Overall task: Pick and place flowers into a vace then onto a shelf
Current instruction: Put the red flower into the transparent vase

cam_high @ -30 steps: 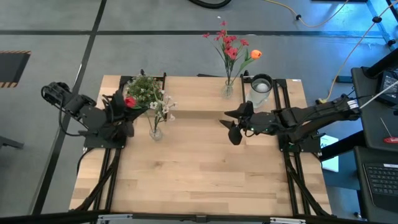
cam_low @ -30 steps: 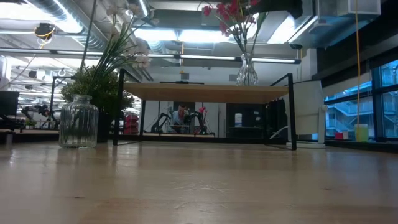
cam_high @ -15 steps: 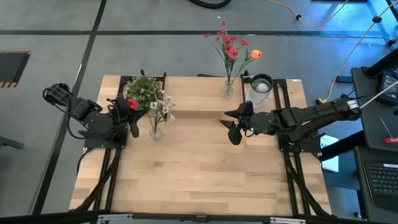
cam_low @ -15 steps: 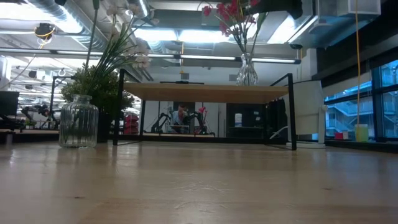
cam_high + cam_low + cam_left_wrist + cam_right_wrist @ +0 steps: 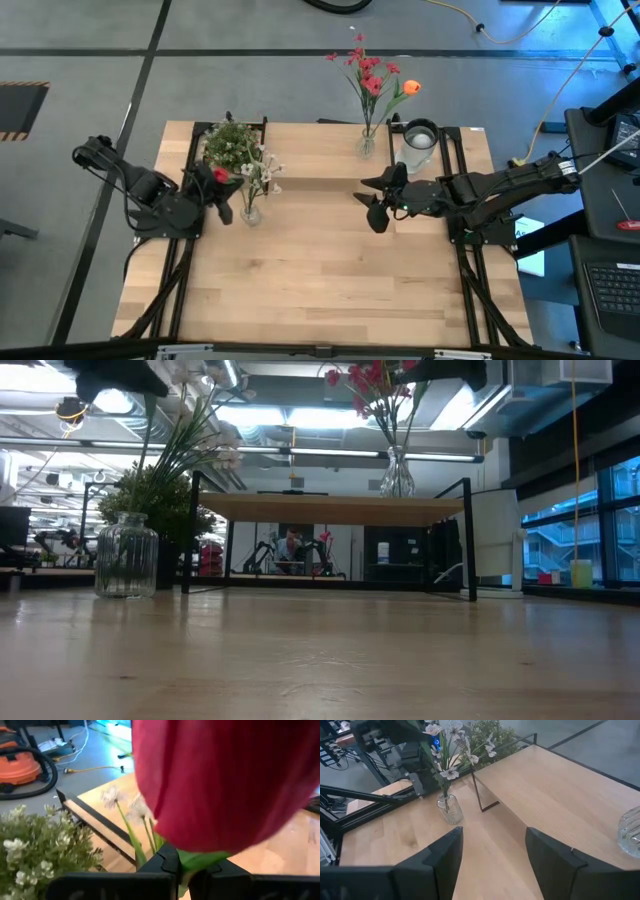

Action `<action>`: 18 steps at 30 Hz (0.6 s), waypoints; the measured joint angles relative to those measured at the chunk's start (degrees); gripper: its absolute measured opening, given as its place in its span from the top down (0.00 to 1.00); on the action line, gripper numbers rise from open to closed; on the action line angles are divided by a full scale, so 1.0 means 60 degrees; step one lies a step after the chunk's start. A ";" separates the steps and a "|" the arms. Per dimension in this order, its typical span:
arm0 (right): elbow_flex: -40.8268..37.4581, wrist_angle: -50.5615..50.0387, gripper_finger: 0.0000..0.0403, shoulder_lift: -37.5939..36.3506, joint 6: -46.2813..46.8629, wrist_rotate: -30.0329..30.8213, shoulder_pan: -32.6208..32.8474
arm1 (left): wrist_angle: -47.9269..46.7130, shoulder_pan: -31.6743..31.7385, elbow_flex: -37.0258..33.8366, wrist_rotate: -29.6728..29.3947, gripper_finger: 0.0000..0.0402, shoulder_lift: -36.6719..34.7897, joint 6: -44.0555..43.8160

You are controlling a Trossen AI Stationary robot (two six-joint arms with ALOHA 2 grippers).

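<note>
High view first: the left gripper (image 5: 215,195) sits over the table's left side, just beside the small ribbed clear-glass vase (image 5: 250,212) that stands on the big wooden tabletop (image 5: 320,290) with the white-blossom sprig (image 5: 262,172) in it. Its jaws are pressed together on the green stem of the red tulip (image 5: 219,175), and the red bloom shows right at the gripper's tip, next to the white blossoms. From the left wrist view the grip is plain: the two dark fingers (image 5: 160,865) meet around the stem and the red head fills most of the frame, with the sprig's stems just behind.

Across the table, the right gripper (image 5: 375,200) hangs over the tabletop in front of the shelf, well apart from the ribbed vase. Its jaws stand apart with nothing between them; the right wrist view shows both dark fingers (image 5: 445,857) spread, bare wood in the gap.

Behind both arms, the low light-wood shelf on thin black metal legs (image 5: 310,150) spans the far edge of the table. On its right part stands a second clear glass vase (image 5: 366,142) holding the red small-blossom spray (image 5: 368,72) and the orange tulip (image 5: 411,88). A bushy green potted plant (image 5: 228,142) sits at the shelf's left end, close behind the ribbed vase. A white cylindrical container (image 5: 418,142) stands at the right end.
</note>
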 joint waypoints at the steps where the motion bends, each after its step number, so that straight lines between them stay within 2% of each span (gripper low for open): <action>1: 0.0000 -0.0006 0.46 0.0000 0.0000 0.0000 0.0000 | -0.0008 0.0000 -0.0080 -0.0024 0.98 0.0000 -0.0126; 18: 0.0000 -0.0015 0.46 0.0004 0.0000 0.0000 0.0000 | -0.0145 0.0000 -0.0189 0.0062 0.91 0.0007 -0.0328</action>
